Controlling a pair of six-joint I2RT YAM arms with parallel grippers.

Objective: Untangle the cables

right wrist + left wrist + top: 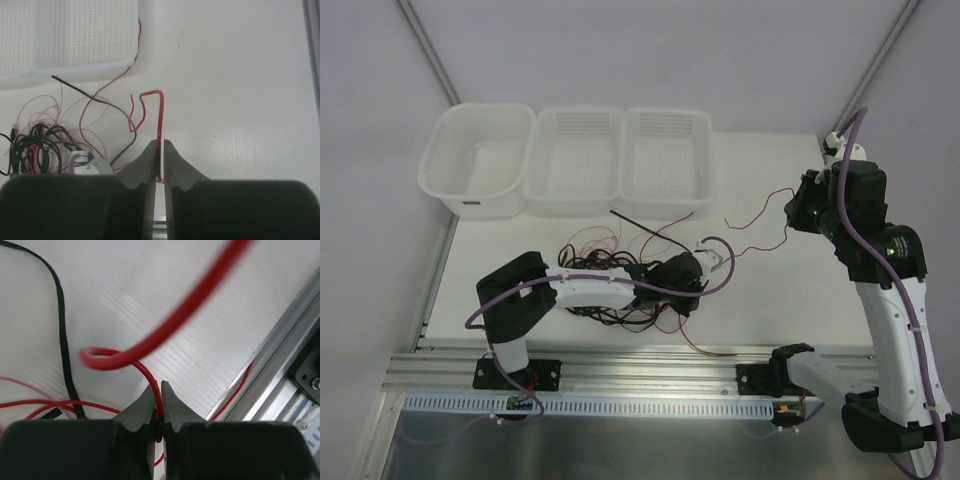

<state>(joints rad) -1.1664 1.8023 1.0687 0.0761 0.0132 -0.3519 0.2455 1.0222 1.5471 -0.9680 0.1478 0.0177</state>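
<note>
1. At the centre of the desk (pixel 770 300), the cables (pixel 588 258) lie in one dense knot of black and red loops. Loose red ends trail to the right and toward the near edge.
2. Left end effector (pixel 160 386): it sits at the right side of the knot, jaws closed tight on a red wire (pixel 102 359). The wire curls into a loop just ahead of the fingertips.
3. Right end effector (pixel 159 144): it is held over the right of the desk, jaws all but closed, pinching a red strand (pixel 160 112). The strand runs straight ahead from the tips, then kinks.
4. Whether the wire and the strand are one cable cannot be told from these views.
5. Step in hand, by judgement: the left grip is set, the right is starting to open, and a red lead is ready to be drawn out of the knot.
6. The next move calls for slow separation of the arms away from the knot. Check that the black loops do not drag along.
</note>
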